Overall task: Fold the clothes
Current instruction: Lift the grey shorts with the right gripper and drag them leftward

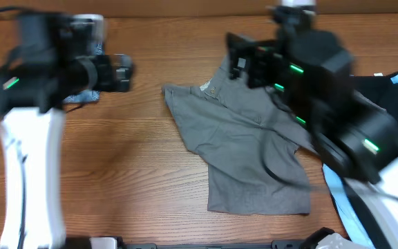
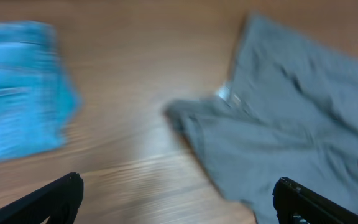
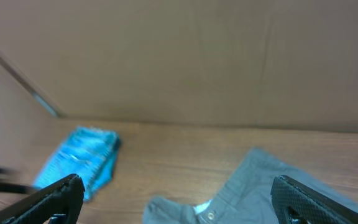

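Observation:
The grey shorts [image 1: 244, 149] lie spread and partly folded on the wooden table, centre-right in the overhead view. They also show in the left wrist view [image 2: 284, 130] and the right wrist view [image 3: 260, 193], where the waistband button is visible. My left gripper [image 1: 124, 72] hovers left of the shorts, open and empty; its fingertips frame bare table [image 2: 176, 199]. My right gripper [image 1: 239, 59] hovers over the shorts' far waistband edge, open and empty [image 3: 176, 202].
Small blue denim shorts [image 1: 81, 97] lie at the far left under the left arm, also in the left wrist view [image 2: 20, 93] and the right wrist view [image 3: 82, 158]. A black and light-blue garment [image 1: 392, 90] lies at the right. A brown wall [image 3: 179, 56] backs the table.

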### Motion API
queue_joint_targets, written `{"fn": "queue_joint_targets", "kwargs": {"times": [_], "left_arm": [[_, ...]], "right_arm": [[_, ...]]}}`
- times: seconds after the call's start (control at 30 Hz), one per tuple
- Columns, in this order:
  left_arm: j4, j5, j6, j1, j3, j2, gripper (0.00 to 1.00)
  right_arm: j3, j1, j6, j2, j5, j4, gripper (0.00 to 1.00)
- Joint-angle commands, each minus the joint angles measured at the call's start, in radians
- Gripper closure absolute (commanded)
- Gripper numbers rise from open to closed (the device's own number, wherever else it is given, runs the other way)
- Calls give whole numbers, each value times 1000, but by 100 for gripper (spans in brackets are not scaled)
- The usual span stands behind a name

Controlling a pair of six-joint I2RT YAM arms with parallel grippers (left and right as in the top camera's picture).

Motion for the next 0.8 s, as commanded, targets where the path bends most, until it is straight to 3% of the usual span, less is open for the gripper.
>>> {"fn": "queue_joint_targets", "kwargs": {"times": [0.0,0.3,0.43,0.53,0.57,0.7,0.73,0.77], "left_arm": [[19,19,60,-117,3,147,0],[126,8,47,-257,3,421,9],[270,13,47,-279,3,451,10],[373,40,16,-291,3,455,9],[391,61,3,-295,3,455,0],[468,80,-5,-304,3,465,0],[492,80,-5,-308,3,473,3],[514,80,0,-311,3,486,20]], "right_arm": [[19,-21,44,-57,-6,-33,0],[18,-41,102,-84,-5,-168,4],[18,-92,170,-62,-8,-240,4],[18,-115,170,-56,-32,-258,4],[18,-117,170,-56,-32,-265,5],[18,-117,170,-56,-32,-288,5],[18,-117,170,-56,-32,-290,5],[18,-117,170,-56,-32,-290,5]]}}
